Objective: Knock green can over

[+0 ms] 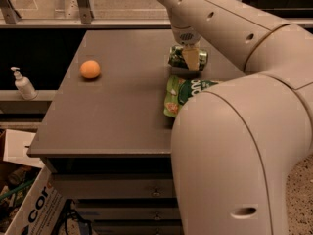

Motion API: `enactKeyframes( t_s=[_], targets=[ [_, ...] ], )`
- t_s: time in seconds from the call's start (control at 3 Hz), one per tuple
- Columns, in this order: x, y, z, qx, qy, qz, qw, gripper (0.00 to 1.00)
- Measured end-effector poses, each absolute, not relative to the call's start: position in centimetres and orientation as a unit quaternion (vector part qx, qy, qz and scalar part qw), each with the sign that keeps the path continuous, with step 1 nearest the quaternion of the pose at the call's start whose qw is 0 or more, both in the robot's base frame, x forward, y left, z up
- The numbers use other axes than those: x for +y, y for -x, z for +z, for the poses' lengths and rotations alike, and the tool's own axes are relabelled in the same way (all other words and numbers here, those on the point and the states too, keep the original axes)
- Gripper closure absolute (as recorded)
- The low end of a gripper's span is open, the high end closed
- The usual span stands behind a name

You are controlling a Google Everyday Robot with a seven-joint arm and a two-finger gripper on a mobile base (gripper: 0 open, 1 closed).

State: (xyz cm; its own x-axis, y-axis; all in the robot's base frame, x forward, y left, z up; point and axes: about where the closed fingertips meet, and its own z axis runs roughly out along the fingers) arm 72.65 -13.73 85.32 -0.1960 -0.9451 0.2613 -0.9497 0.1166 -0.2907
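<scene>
On table [117, 111]: 1 green can [175, 56] | 1 ball [90, 69] | 1 bag [178, 94] | gripper [190, 60] over can, opening unclear

My gripper [190, 57] hangs over the far right part of the table [112, 121], right against the green can [175, 56], which seems to lie on its side. A light-green snack bag [177, 95] lies just beside the can, nearer the camera. The orange ball [90, 69] sits well apart.
</scene>
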Motion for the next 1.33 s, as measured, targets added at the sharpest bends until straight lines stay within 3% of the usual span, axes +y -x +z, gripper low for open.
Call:
enactKeyframes(
  t_s=[1.0, 1.33],
  targets=[
    [-13.79, -73.24, 84.67, -0.746, -0.635, 0.202, 0.000, 0.12],
    [-13.82, -73.39, 84.46, -0.745, -0.635, 0.202, -0.001, 0.00]
  ],
)
